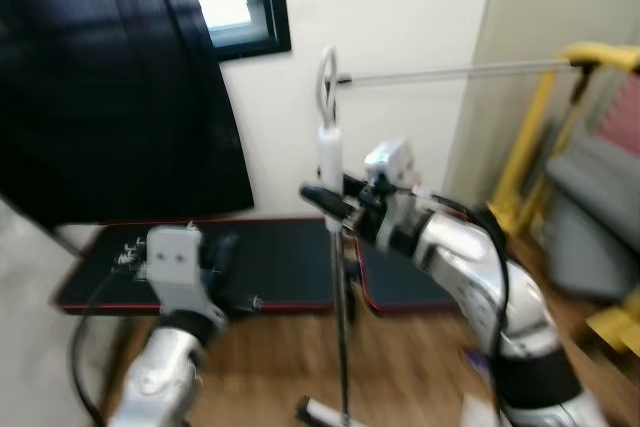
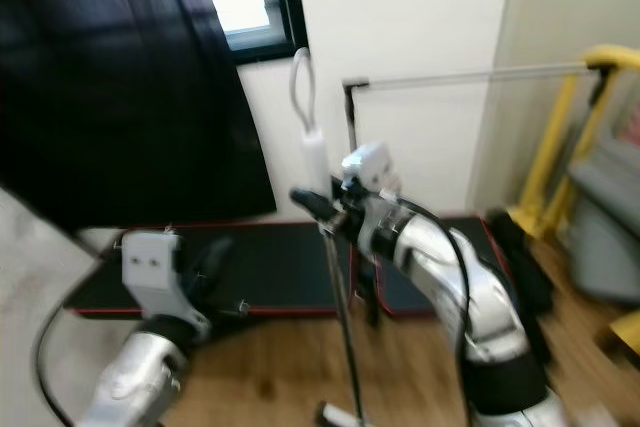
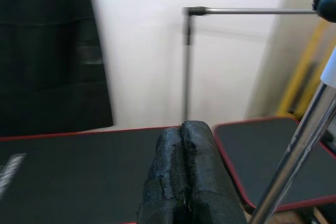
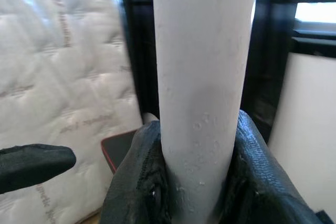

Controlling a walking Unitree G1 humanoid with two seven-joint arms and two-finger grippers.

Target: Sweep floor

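Note:
A broom stands upright before me, with a white grip and loop [image 1: 329, 137] on top and a thin metal pole [image 1: 341, 337] running down to the wooden floor [image 1: 270, 367]. My right gripper [image 1: 325, 202] is shut on the broom's white handle [image 4: 202, 93], its black fingers [image 4: 142, 182] pressed against both sides. My left gripper [image 1: 228, 252] is lower and to the left, apart from the pole, and its fingers [image 3: 184, 177] are pressed together with nothing between them. The broom's head is barely visible at the bottom edge [image 1: 320, 412].
Black pads with red borders [image 1: 270, 262] stand raised above the floor by the white wall. A dark curtain [image 1: 110, 77] hangs at the left under a window. A metal rack bar [image 1: 450, 73] and a yellow frame [image 1: 535, 127] stand at the right, by a grey seat [image 1: 590, 207].

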